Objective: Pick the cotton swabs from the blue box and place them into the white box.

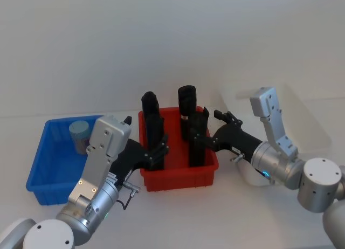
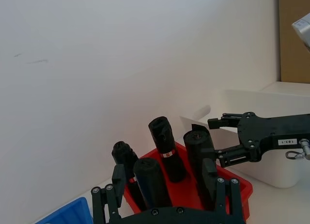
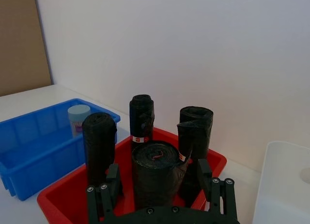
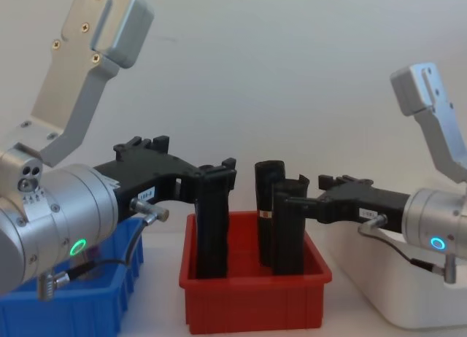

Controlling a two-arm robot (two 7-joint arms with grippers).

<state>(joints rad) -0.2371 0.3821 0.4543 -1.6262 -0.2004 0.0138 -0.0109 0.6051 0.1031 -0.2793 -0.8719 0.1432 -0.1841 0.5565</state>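
Cotton swabs (image 1: 80,133): I see one tub standing upright in the far part of the blue box (image 1: 43,168) at the left, cap up, long axis vertical, so it suits a grasp round its sides. My left gripper (image 1: 157,152) hangs wide and empty over the near left of the red bin (image 1: 180,177), among the black rolls (image 1: 188,106), not yet at the tub. My right gripper (image 1: 200,131), also spread and empty, reaches over that bin's right. The white box (image 1: 312,125) waits far right.
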